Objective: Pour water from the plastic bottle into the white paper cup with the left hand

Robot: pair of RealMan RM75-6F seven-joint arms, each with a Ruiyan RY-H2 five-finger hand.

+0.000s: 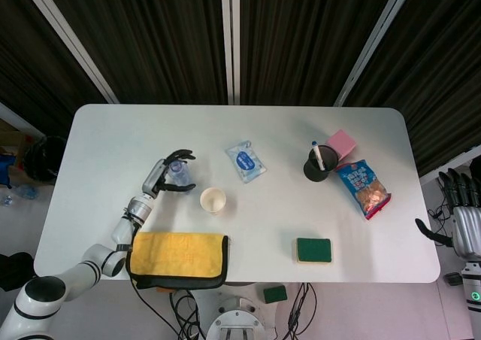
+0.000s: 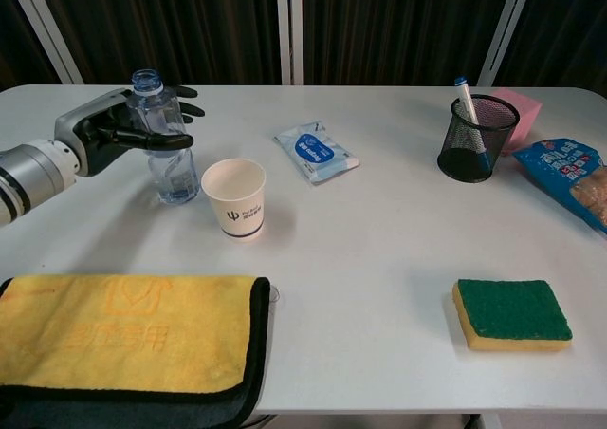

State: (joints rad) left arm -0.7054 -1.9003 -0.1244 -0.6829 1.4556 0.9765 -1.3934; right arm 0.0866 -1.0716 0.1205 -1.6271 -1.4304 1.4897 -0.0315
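A clear plastic bottle [image 2: 168, 158] with no cap stands upright on the white table [image 2: 379, 249], left of centre. My left hand [image 2: 106, 131] is open around its upper part, thumb in front and fingers behind. In the head view the bottle [image 1: 179, 171] shows from above inside the left hand [image 1: 161, 177]. The white paper cup [image 2: 235, 196] stands upright just right of the bottle, apart from it, and is also seen from above [image 1: 213, 200]. My right hand [image 1: 464, 208] hangs off the table's right edge with its fingers spread and nothing in it.
A folded yellow cloth [image 2: 123, 332] lies at the front left edge. A wipes packet [image 2: 316, 151] lies behind the cup. A black mesh pen holder [image 2: 477, 138], a pink pad [image 2: 524, 109] and a snack bag [image 2: 575, 178] stand at the right. A green sponge [image 2: 512, 313] lies front right.
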